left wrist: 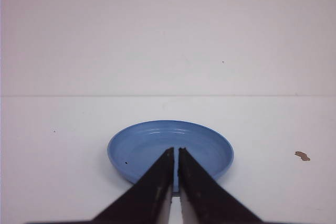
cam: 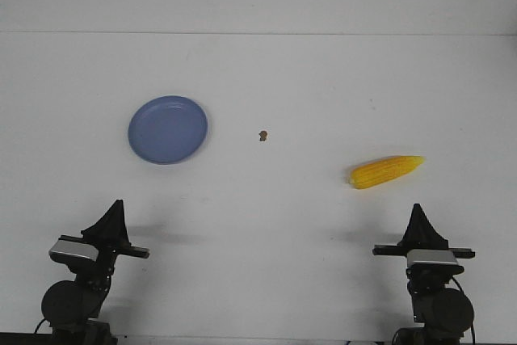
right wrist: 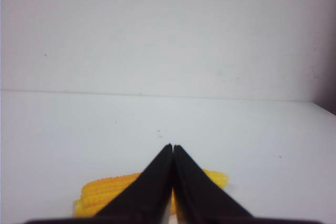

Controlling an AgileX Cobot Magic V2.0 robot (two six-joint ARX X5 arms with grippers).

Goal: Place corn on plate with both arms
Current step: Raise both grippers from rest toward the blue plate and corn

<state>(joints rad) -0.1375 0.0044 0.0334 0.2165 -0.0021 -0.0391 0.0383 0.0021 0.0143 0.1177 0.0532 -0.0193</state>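
Note:
The yellow corn (cam: 386,171) lies on the white table at the right, its pointed end toward the right. It also shows in the right wrist view (right wrist: 102,196), partly hidden behind the fingers. The blue plate (cam: 167,129) sits empty at the left; it also shows in the left wrist view (left wrist: 142,145). My left gripper (cam: 115,206) is shut and empty near the front edge, short of the plate; it shows in its own view (left wrist: 174,150). My right gripper (cam: 418,210) is shut and empty near the front edge, short of the corn; it shows in its own view (right wrist: 172,146).
A small brown speck (cam: 262,136) lies on the table between the plate and the corn; it also shows in the left wrist view (left wrist: 302,156). The table's far edge meets a white wall at the back.

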